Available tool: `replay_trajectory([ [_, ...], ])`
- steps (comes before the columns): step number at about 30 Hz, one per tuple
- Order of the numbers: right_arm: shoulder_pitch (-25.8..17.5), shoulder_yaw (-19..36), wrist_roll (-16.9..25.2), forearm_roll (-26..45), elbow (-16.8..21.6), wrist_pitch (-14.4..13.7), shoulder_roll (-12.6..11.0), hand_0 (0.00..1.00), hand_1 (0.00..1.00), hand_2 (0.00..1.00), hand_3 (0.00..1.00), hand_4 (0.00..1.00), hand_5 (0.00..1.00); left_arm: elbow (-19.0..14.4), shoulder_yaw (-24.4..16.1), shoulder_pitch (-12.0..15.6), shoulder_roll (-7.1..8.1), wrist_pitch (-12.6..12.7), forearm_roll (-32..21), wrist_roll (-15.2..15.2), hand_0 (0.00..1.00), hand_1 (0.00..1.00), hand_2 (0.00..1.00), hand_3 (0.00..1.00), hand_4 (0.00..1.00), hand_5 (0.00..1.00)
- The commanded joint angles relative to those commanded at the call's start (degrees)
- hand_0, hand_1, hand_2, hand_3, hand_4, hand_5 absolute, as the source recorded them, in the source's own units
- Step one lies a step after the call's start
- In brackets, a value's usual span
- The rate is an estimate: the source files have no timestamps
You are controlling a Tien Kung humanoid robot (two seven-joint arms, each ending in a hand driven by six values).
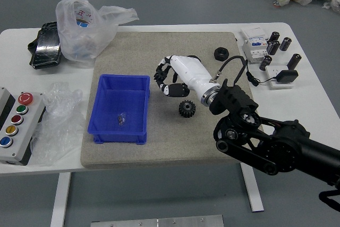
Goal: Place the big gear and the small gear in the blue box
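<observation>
My right hand (169, 77) reaches in from the right over the mat, just right of the blue box (94, 107). Its fingers are curved and apart, with a small black toothed gear held between them. A toothed black gear (187, 108) lies on the mat below the hand. Farther back, to the right, a black ring-shaped part (221, 53) rests near the mat's edge; whether it has teeth is hard to make out. Inside the box is a small shiny item (121, 118), too small to identify. My left arm is out of view.
A plastic bag (87, 27) and a black packet (47, 46) lie at the back left. A button panel (21, 126) stands at the left edge beside clear wrap (57, 118). White devices (256, 49) and several black cylinders occupy the back right.
</observation>
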Motion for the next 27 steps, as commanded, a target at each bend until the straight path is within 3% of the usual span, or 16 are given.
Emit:
replay_trajectory([
  [5,3.18,-3.62,3.47,4.03,0.31,-0.73,1.87,0.221,0.393,0.357,0.387,0.152,0.002,-0.08,-0.21,0.03,0.10,-0.10,0.32,0.26,0.690,0.615,0.594,0.672,0.646,0.450],
  [8,4.60,-5.64,5.06,5.48,-0.38,1.12,3.15,0.221,0.393,0.357,0.387,0.152,0.002,-0.12,-0.34,0.00,0.19,-0.16,0.57,0.34,0.690,0.615,0.594,0.672,0.646,0.450],
  [9,4.91,-6.12,5.15,5.62,-0.81,2.08,3.54,0.497,0.856,0.883,0.828,0.355,0.101,-0.12,-0.37,-0.01,0.21,-0.17,0.64,0.36,0.690,0.615,0.594,0.672,0.647,0.458],
  [14,5.85,-8.15,4.60,4.74,-3.92,6.38,5.51,0.497,0.856,0.883,0.828,0.355,0.101,-0.17,-0.45,-0.11,0.30,-0.24,0.92,0.43,0.690,0.615,0.594,0.672,0.647,0.458],
  [15,5.91,-8.44,4.43,4.55,-4.40,6.77,5.70,0.739,0.998,0.998,0.998,0.523,0.135,-0.18,-0.47,-0.12,0.31,-0.23,0.95,0.45,0.689,0.615,0.593,0.671,0.647,0.458],
  [20,5.91,-8.87,3.78,3.39,-5.91,7.55,5.87,0.739,0.998,0.998,0.998,0.523,0.135,-0.24,-0.48,-0.10,0.31,-0.25,1.02,0.52,0.689,0.615,0.593,0.671,0.647,0.458],
  [21,5.82,-8.66,3.72,2.98,-5.96,7.51,5.77,0.807,0.998,0.998,0.998,0.575,0.139,-0.25,-0.49,-0.10,0.30,-0.25,1.02,0.54,0.690,0.615,0.593,0.672,0.650,0.461],
  [26,4.65,-5.80,3.68,1.43,-5.45,6.27,4.44,0.807,0.998,0.998,0.998,0.575,0.139,-0.25,-0.49,-0.11,0.24,-0.22,1.03,0.46,0.690,0.615,0.593,0.672,0.650,0.461],
  [27,4.21,-4.69,3.65,1.21,-5.15,5.92,3.93,0.755,0.998,0.998,0.998,0.597,0.141,-0.25,-0.53,-0.10,0.23,-0.22,1.06,0.46,0.689,0.614,0.593,0.672,0.650,0.461],
])
